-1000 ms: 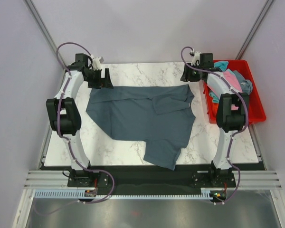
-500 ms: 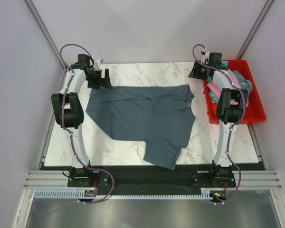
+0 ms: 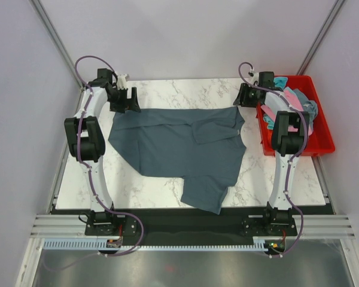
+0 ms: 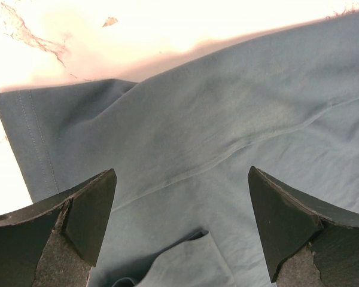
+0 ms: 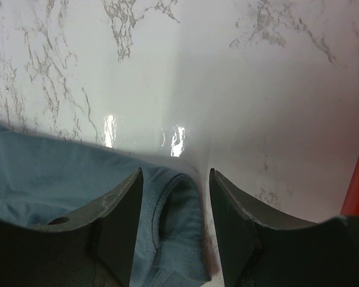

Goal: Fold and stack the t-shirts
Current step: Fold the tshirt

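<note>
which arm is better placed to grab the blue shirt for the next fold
Probably right: the right gripper straddles the far corner hem of the blue shirt. The left gripper hangs open over flat cloth near the bottom hem.

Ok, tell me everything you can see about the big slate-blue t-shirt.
The slate-blue t-shirt, soft cloth, lies spread flat on the marble table, a flap folded over near its right side, one end hanging over the near edge. The open left claw hovers over the shirt's bottom-hem end; the right claw straddles its far-right corner.
</note>
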Tool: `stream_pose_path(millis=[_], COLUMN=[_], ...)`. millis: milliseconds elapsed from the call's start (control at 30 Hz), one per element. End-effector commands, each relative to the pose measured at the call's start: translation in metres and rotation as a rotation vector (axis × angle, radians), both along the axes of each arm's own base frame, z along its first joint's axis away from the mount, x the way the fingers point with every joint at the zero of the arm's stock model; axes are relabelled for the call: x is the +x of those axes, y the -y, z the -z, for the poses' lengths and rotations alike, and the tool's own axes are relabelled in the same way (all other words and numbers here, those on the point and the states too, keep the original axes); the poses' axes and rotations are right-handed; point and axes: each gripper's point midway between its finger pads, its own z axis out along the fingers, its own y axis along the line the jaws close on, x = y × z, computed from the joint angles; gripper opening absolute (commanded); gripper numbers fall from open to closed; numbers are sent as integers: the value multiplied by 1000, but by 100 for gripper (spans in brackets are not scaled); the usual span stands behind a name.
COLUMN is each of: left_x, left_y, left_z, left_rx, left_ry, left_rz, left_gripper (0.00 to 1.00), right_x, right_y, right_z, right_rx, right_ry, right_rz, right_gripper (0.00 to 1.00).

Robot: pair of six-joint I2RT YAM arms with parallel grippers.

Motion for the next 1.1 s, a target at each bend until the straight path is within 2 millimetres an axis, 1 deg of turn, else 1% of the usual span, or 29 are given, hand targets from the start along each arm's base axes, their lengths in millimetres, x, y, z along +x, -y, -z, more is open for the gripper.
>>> stream_pose_path(millis=[0, 133, 167, 200, 333, 433, 467, 533, 567, 600, 633, 700, 733, 800, 833, 867, 900, 967, 1000, 1033, 1067], left_x=[-2, 5, 7, 11, 19, 21, 21, 21, 20, 20, 20, 21, 23, 28, 32, 38, 42, 53, 56, 59, 63], left_y=[-3, -14, -20, -24, -34, -36, -37, -40, -41, -42, -43, -48, -49, -54, -56, -60, -64, -67, -67, -67, -66], left_z=[-16, -11, -9, -4, 2, 3, 3, 3, 3, 3, 4, 5, 5, 7, 8, 2, 6, 0, 4, 6, 4], left_rx=[5, 52, 83, 96, 137, 150, 156, 160, 161, 162, 162, 170, 175, 189, 199, 211, 216, 223, 225, 225, 221], left_ry=[23, 34, 33, 31, 37, 42, 42, 40, 40, 38, 38, 37, 42, 49, 59, 81, 80, 111, 112, 114, 126], left_rz=[-4, -38, -54, -59, -72, -75, -78, -81, -85, -87, -90, -102, -109, -119, -125, -139, -149, -154, -155, -155, -149], left_gripper=[99, 99, 99, 99, 99, 99, 99, 99, 99, 99, 99, 99, 99, 99, 99, 99, 99, 99, 99, 99, 99], right_x=[-5, -10, -11, -11, -11, -10, -8, -6, -4, -2, 4, 14, 24, 35, 43, 45, 48, 51, 51, 48, 47], right_y=[0, -7, -9, -11, -14, -14, -15, -13, -10, -8, -6, 0, 1, 7, 8, 8, 8, 8, 8, -9, -13], right_z=[11, 19, 21, 23, 34, 42, 42, 44, 43, 41, 35, 25, 14, 3, -5, -6, -9, -6, -5, -1, -1], right_rx=[-18, -29, -33, -37, -52, -63, -65, -75, -88, -94, -105, -138, -149, -177, -180, -183, -183, -182, -181, -178, -177], right_ry=[-25, -43, -49, -51, -65, -72, -68, -66, -59, -54, -32, 5, 44, 83, 114, 121, 130, 133, 131, 125, 124], right_rz=[-8, -24, -28, -31, -36, -38, -40, -35, -31, -25, -20, -4, 1, 21, 23, 23, 24, 27, 25, -4, -11], right_gripper=[57, 57, 57, 55, 48, 38, 28, 20, 11, 5, 0, 0, 0, 0, 0, 0, 0, 0, 0, 0, 0])
